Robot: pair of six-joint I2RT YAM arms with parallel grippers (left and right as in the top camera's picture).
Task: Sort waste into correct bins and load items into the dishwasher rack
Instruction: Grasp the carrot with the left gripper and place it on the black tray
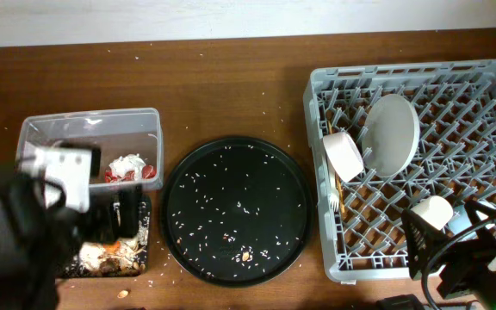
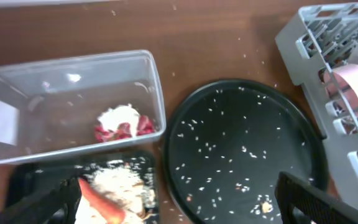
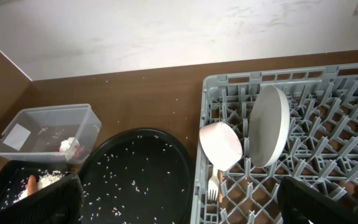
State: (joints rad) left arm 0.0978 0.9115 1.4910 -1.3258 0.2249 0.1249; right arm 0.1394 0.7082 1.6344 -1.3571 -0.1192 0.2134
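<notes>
The grey dishwasher rack [image 1: 489, 95] stands at the right and holds an upright grey-green plate [image 1: 392, 133], a white bowl [image 1: 343, 155] and a white cup [image 1: 434, 211]. A white utensil [image 3: 214, 183] lies below the bowl [image 3: 221, 144]. The clear tub [image 1: 58, 129] holds the tissue [image 2: 120, 115] and red wrapper [image 2: 124, 129]. The shallow black tray [image 2: 23, 180] holds rice [image 2: 120, 182] and the carrot [image 2: 101, 200]. My left gripper [image 2: 179, 211] is open and empty above the tray's right edge. My right gripper [image 3: 179, 208] is open and empty, high by the rack's near side.
A large round black tray [image 1: 235, 211] sprinkled with rice grains and a few brown scraps sits between the bins and the rack. Stray grains dot the wooden table [image 1: 231, 86]. My left arm [image 1: 24, 224] covers part of the shallow tray.
</notes>
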